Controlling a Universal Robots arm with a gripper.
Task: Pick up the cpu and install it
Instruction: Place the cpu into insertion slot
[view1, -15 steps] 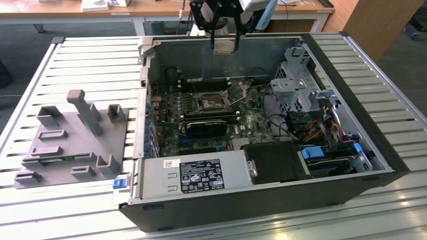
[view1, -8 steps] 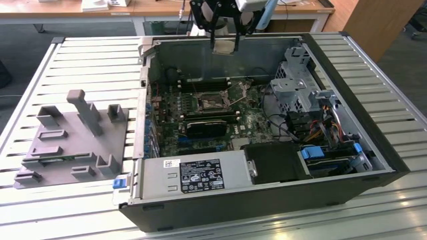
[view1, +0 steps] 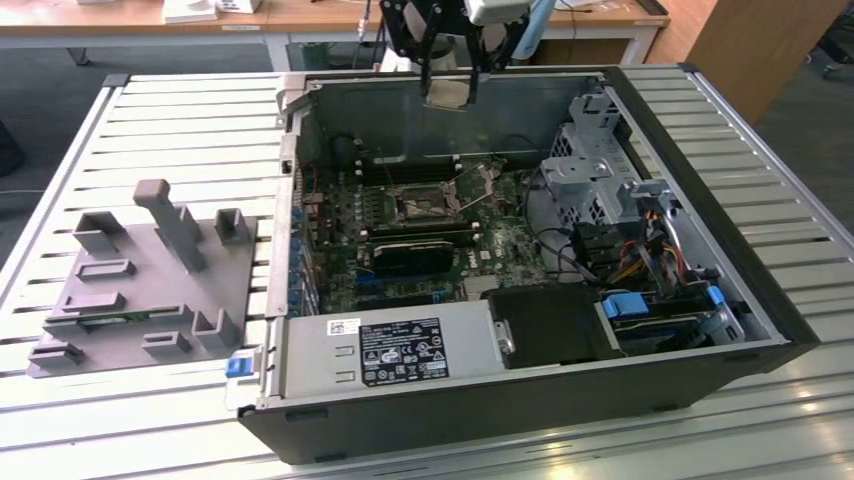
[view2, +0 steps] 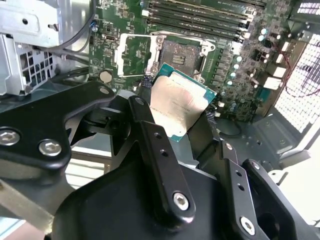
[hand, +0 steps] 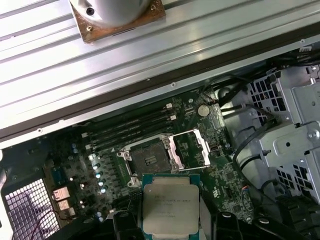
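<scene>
Case (view1: 534, 410) on table (view1: 174, 130); fixture block (view1: 147, 290) beside it at the exterior view's left; cpu (view1: 447, 95) in gripper (view1: 451, 85) above case.

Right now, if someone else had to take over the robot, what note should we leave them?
Gripper: jaws shut on the cpu, whose metal top shows in both wrist views.
Cpu: held in the air over the open computer case, above the motherboard and not touching it.
Socket: bare, with its retaining frame swung open beside it.
Done: the cpu is picked up and is over the case.
Left: the cpu is not yet in the socket.
</scene>
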